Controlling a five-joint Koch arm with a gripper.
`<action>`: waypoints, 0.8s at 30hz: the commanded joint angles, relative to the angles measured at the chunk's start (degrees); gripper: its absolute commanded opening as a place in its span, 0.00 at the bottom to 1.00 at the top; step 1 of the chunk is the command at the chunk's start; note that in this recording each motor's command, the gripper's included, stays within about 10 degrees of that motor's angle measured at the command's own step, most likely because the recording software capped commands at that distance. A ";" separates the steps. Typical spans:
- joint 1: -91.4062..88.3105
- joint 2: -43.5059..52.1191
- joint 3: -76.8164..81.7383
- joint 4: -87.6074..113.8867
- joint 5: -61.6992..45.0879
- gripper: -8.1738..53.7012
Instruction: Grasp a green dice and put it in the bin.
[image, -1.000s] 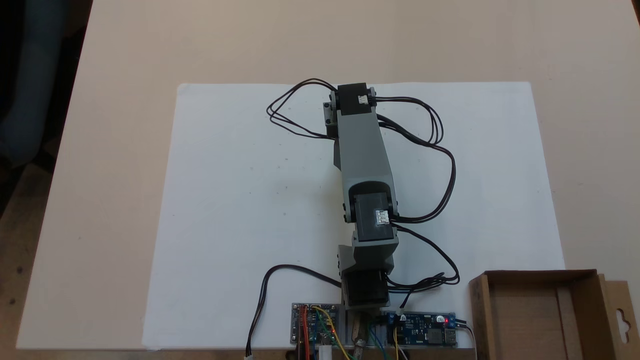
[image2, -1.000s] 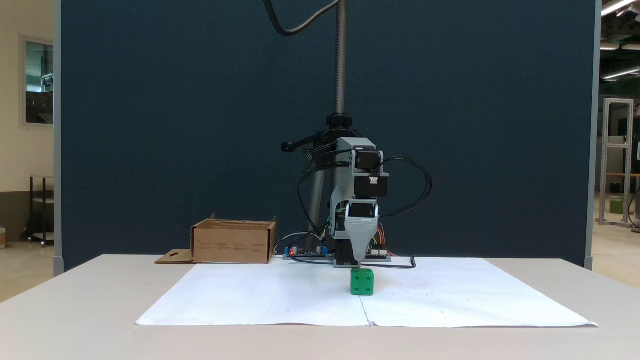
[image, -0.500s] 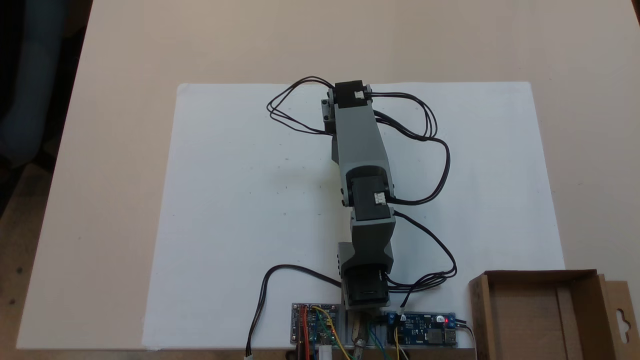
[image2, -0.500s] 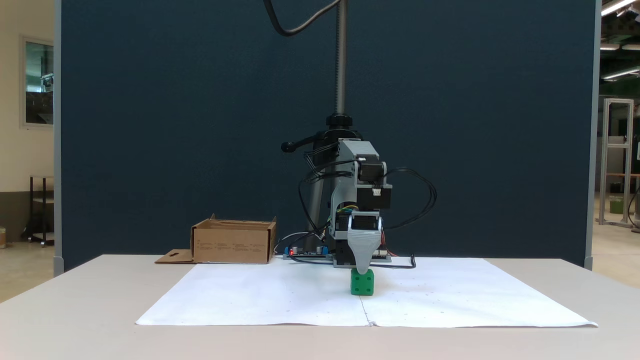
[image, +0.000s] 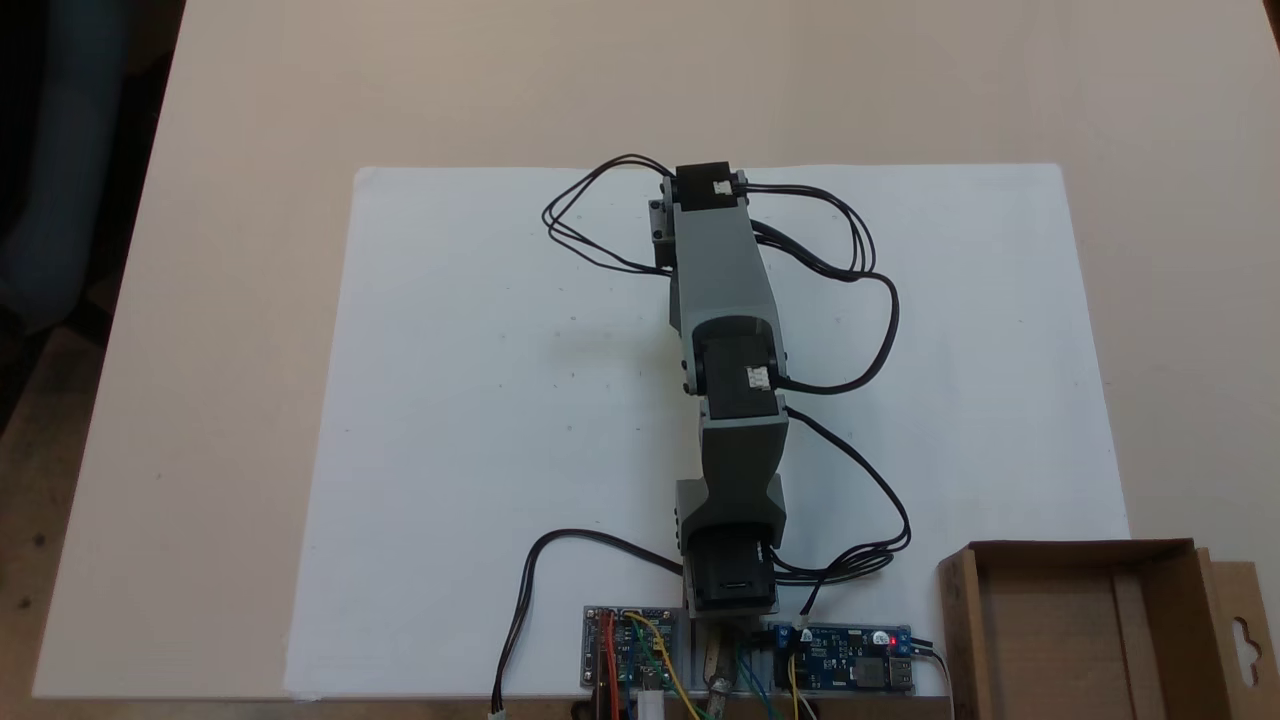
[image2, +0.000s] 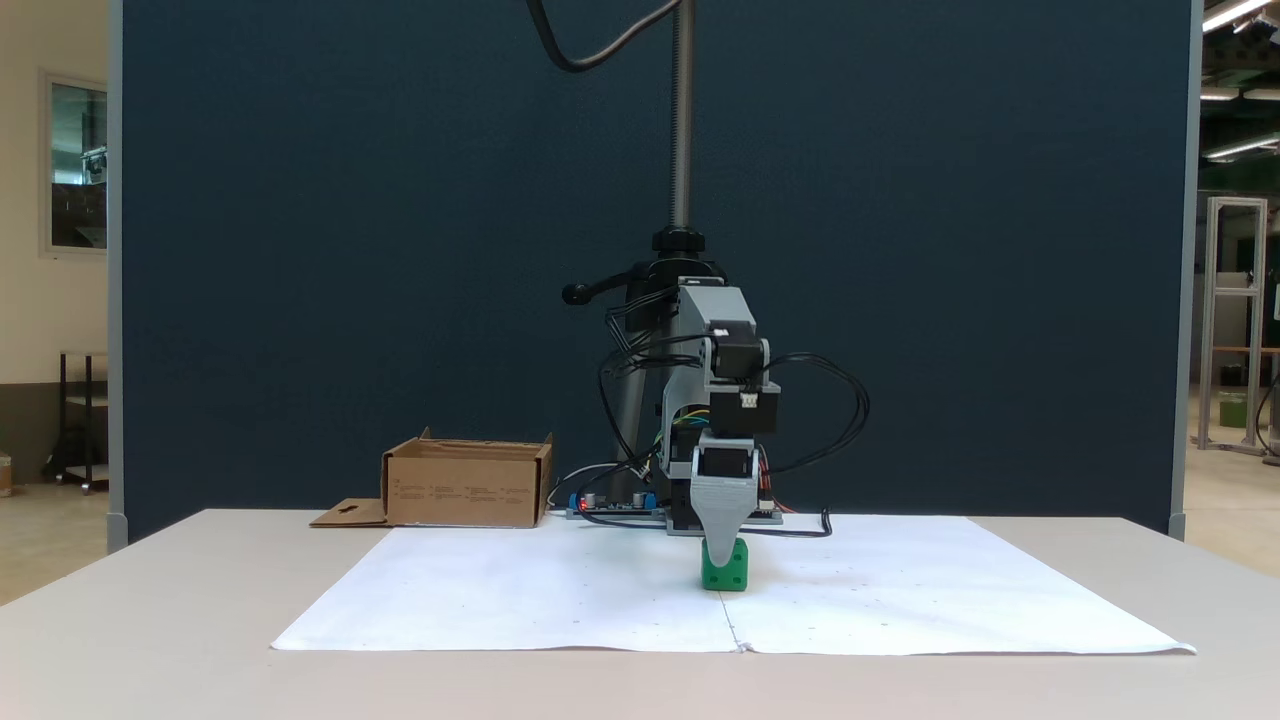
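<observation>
End effector (image2: 722, 556) over green dice (image2: 731, 574)

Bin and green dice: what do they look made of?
The bin looks like plain brown corrugated cardboard, matte: flat dull brown walls, folded corners, a flap with a punched hang-hole in a fixed view. The green dice looks like hard moulded plastic, slightly glossy: uniform bright green, crisp edges, darker pips. Foam or painted wood cannot be ruled out.
</observation>
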 joint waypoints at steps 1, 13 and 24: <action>-0.18 0.26 -2.11 -0.70 -3.43 0.83; 0.09 -2.37 -1.41 -0.79 -3.96 0.83; 0.09 -3.78 -1.32 -0.79 -4.13 0.83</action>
